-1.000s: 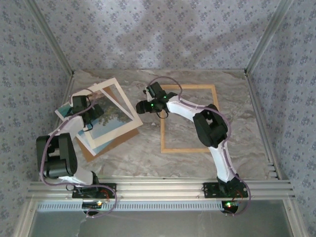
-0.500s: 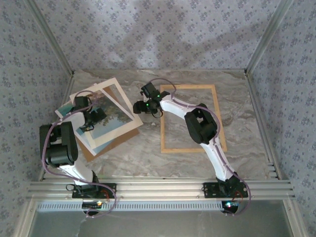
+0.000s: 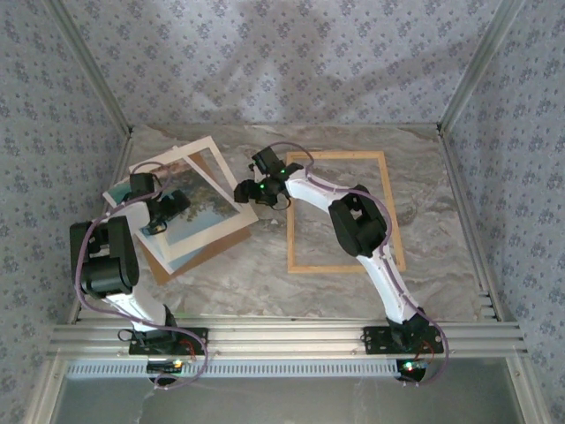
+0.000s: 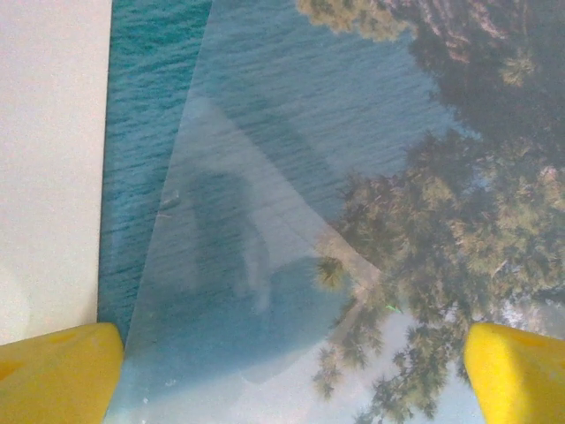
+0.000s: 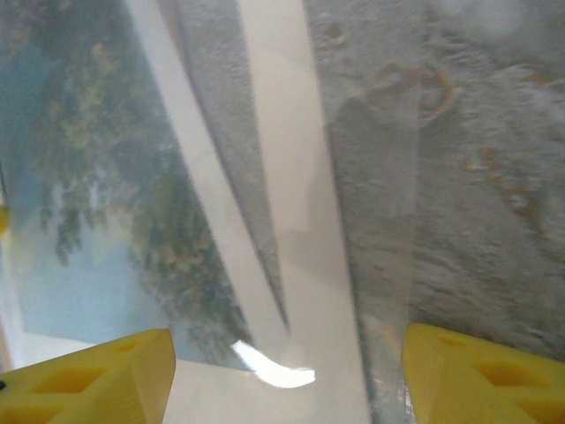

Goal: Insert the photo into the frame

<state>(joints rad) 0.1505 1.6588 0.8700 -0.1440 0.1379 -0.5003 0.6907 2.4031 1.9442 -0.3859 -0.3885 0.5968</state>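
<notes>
The photo (image 3: 210, 208) is lying at the left of the table (image 3: 265, 291), well apart from the frame (image 3: 327, 268), which is sitting flat on the right half with bare marble showing inside its rails. You are seeing the print through the opening of a cream mat (image 3: 222, 232), which is resting askew on top of it. A blue corner of the print is poking out past the mat at the far left. A brown board (image 3: 163, 265) is sticking out from under both at the near side. A clear sheet (image 4: 247, 283) is also lying over the print, and in the left wrist view its edges are cutting across the sea and the dark trees.

Your left gripper (image 4: 291, 371) is hanging close over the photo, inside the mat's opening. Its yellow fingertips (image 4: 62, 371) are spread wide and gripping nothing. You cannot tell whether they are touching the sheet.

Your right gripper (image 5: 287, 380) is reaching across from the frame's side and pointing down at the mat's right edge. Its jaws are likewise standing wide apart with nothing between them. Below it, the mat's pale rail and the sheet's edge are running between the two fingers, with the print on one side and marble on the other.
</notes>
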